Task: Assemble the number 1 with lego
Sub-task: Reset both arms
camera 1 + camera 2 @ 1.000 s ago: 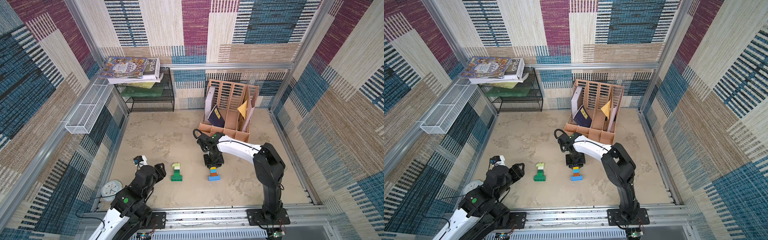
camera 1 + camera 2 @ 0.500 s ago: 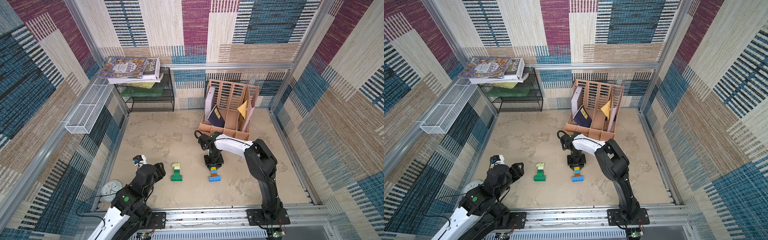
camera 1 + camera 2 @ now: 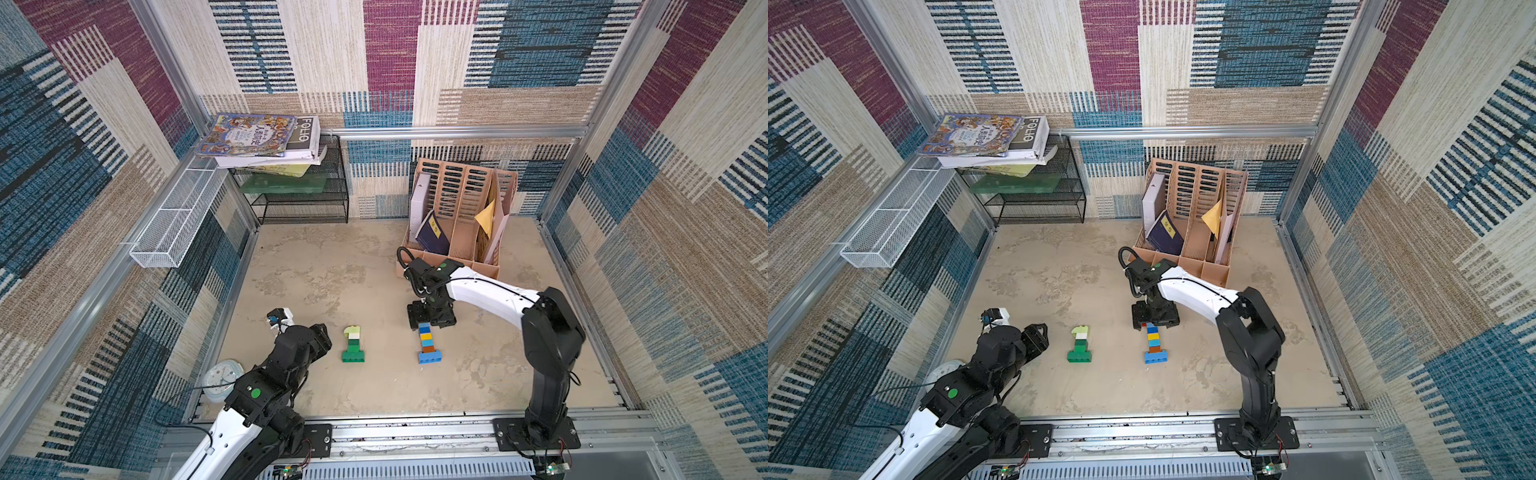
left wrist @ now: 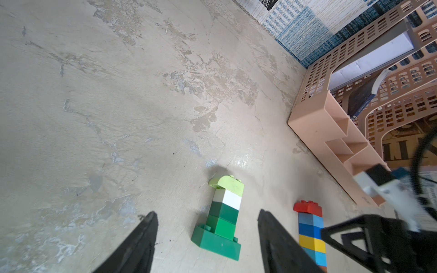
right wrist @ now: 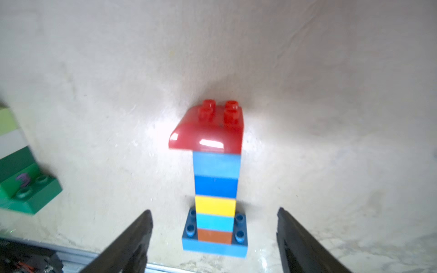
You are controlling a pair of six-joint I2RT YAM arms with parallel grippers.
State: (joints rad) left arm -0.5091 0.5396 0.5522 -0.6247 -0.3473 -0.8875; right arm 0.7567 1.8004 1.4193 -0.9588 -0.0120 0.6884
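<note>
Two lego figures shaped like a 1 lie flat on the floor. The green lego figure [image 3: 353, 347] [image 3: 1079, 345] [image 4: 222, 217] has a lime top, a cream brick and a dark green base. The coloured lego figure [image 3: 427, 344] [image 3: 1155, 344] [image 5: 216, 179] stacks a red top, blue, yellow and brown bricks on a blue base. My right gripper [image 3: 430, 319] [image 5: 214, 210] hangs open over its red end, its fingers clear of the bricks on both sides. My left gripper [image 3: 321, 336] [image 4: 206, 211] is open and empty, just left of the green figure.
A tan file organiser [image 3: 457, 232] with books stands just behind the right arm. At the back left is a black wire rack [image 3: 299, 203] topped with books, and a white mesh basket [image 3: 178, 224] hangs on the left wall. A small clock [image 3: 220, 378] lies by the left arm.
The right gripper has opened wide and let go of the coloured lego figure, which stays on the floor. The left arm has hardly moved.
</note>
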